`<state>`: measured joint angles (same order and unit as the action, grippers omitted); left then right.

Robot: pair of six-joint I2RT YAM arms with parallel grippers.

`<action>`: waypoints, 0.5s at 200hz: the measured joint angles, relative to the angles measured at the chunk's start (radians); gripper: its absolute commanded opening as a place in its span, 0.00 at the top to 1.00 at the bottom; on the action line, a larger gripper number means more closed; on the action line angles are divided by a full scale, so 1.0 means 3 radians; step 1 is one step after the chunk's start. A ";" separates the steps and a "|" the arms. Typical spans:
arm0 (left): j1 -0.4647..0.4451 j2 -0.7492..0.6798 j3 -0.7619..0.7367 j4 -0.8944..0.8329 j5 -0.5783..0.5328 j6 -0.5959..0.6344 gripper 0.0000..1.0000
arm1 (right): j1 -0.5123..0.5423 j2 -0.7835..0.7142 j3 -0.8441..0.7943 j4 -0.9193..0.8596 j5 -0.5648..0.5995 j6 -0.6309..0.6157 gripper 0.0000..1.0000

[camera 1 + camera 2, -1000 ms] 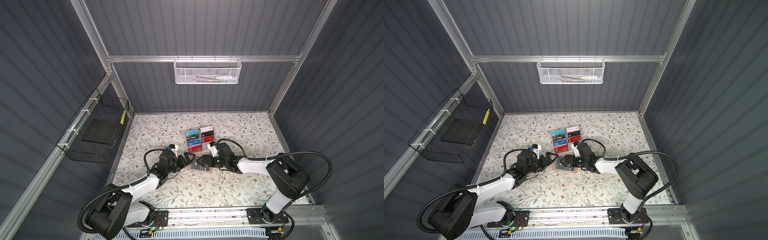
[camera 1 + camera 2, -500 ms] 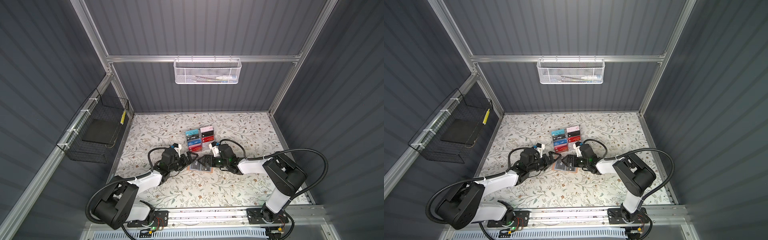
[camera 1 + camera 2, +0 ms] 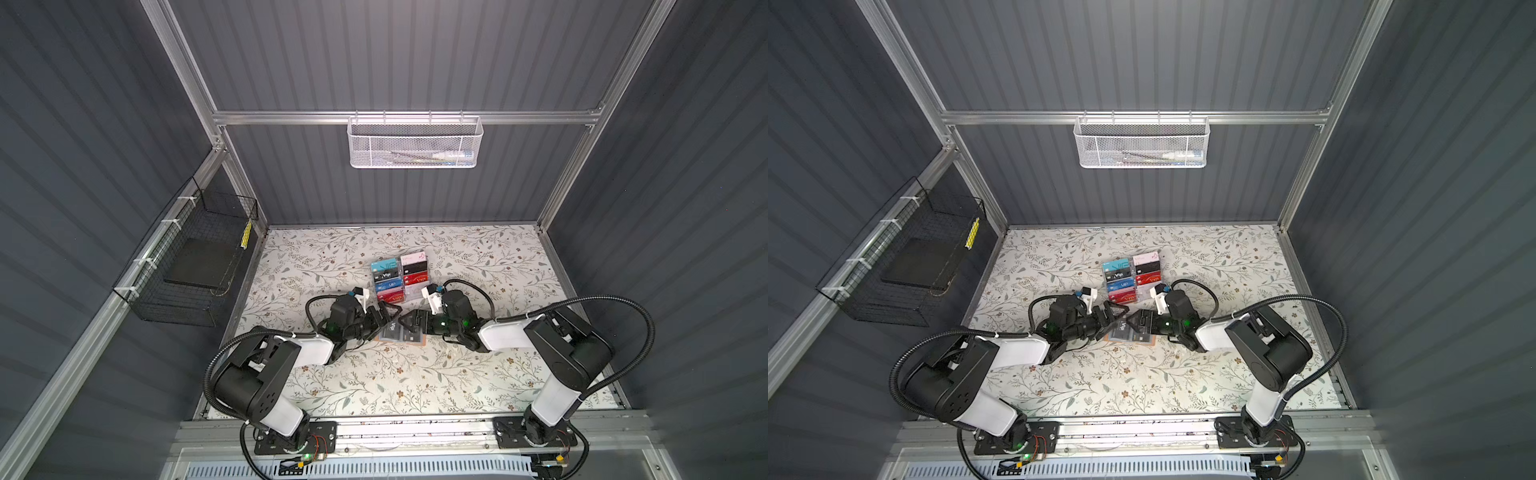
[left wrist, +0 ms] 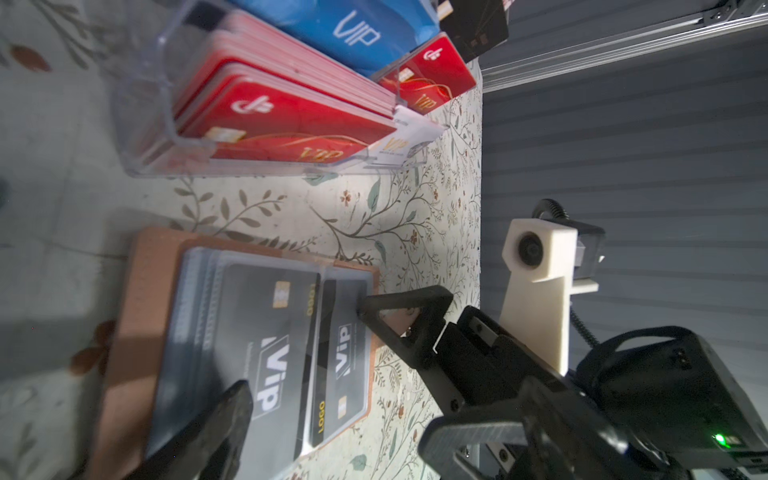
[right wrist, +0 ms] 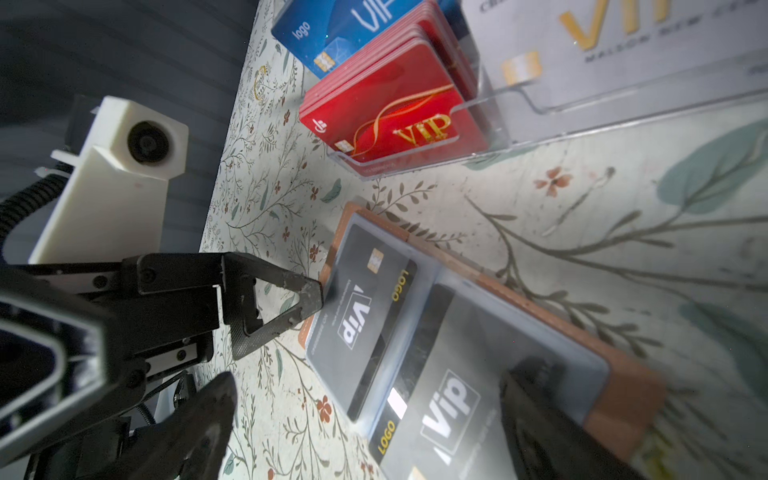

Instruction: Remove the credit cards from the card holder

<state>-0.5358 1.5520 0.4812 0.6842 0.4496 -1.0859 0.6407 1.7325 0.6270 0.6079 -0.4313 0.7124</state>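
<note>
The flowery tabletop [image 3: 478, 257] is the biggest thing here. The left arm [image 3: 266, 374] and the right arm [image 3: 561, 353] lie low over it. They reach in toward each other, so the two claws come nose to nose in the middle.

Just past both claws, on the side away from the arm bases, stands a clear rack [image 3: 399, 276]. It is full of cards in rows, and the red cards [image 4: 282, 120] are in the row nearest the claws.

The holder [image 3: 401, 334] lies open and flat on the tabletop, right under and between the two claws. Its tan cover shows all round the edge, with grey see-through pages on top.

The left claw [image 3: 384, 320] is spread wide and pinches nothing. The right claw [image 3: 409, 325] is spread wide too, and it is empty as well.

Two black cards [image 4: 270, 332] with white "Vip" on them sit side by side inside the holder's top pockets (one close to each claw).

In the right wrist view, one finger [image 5: 291, 295] of the left claw has its tip right at the holder's edge, beside the nearer black card. In the left wrist view, a finger [image 4: 399, 307] of the right claw has its tip on the far end of the top page. Another dark, blurry finger, of the left claw, lies over that page.
</note>
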 measured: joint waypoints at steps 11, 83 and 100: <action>-0.0036 0.0010 0.0025 0.0011 -0.0001 0.0000 0.00 | -0.0001 -0.0004 -0.0042 0.0072 0.0000 0.0008 0.01; -0.0189 0.0347 0.0126 0.0237 -0.0013 -0.0117 0.00 | -0.0039 -0.0022 -0.0455 0.0753 -0.0051 0.0127 0.01; -0.0189 0.0403 0.0125 0.0323 -0.0011 -0.0165 0.00 | -0.0039 0.0027 -0.0496 0.0913 -0.0064 0.0159 0.01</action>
<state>-0.5926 1.6730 0.5186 0.7811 0.4461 -1.1355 0.6289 1.7405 0.4782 0.8818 -0.4503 0.7601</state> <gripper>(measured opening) 0.997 0.989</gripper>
